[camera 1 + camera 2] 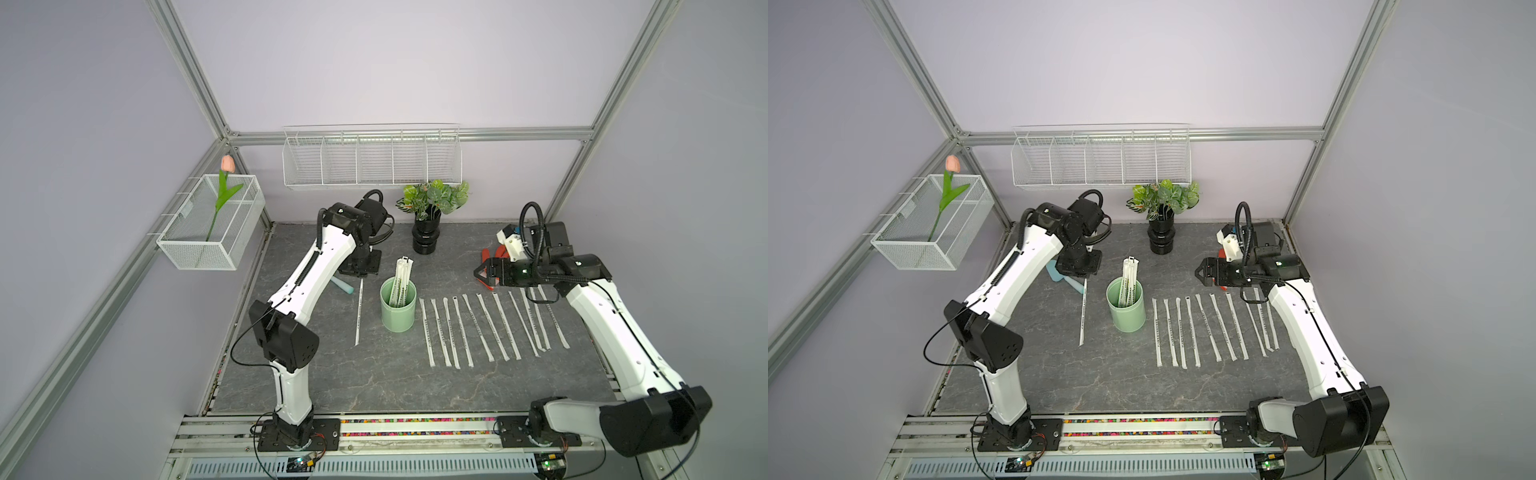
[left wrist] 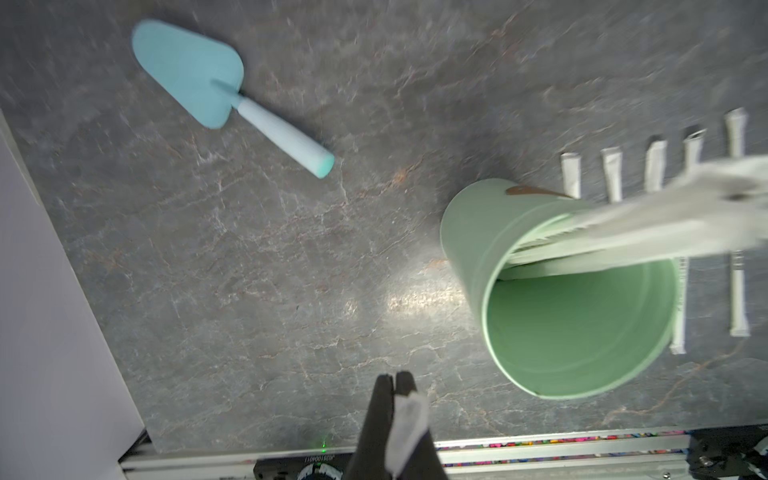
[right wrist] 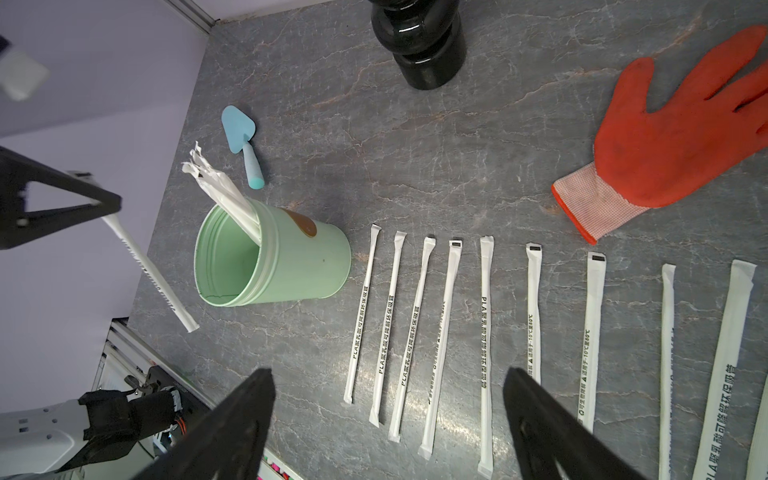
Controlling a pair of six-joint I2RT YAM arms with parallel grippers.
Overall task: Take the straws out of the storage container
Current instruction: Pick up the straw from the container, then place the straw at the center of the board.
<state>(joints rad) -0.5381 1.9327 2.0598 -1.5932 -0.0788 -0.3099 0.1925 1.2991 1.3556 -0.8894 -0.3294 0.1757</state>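
Left fingers point(image 2: 379, 415) pinch one straw point(image 2: 409, 428), blurred and partly cut off.

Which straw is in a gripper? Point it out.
The lone straw on the cup's left-arm side, pinched at its upper end by the shut left gripper. The other straws lie in a row on the table or stand in the cup.

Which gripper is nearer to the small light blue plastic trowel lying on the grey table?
Left. The left gripper, shut on a paper-wrapped straw, hangs close by the trowel; the open right gripper is beyond the pale green cup, near the orange glove.
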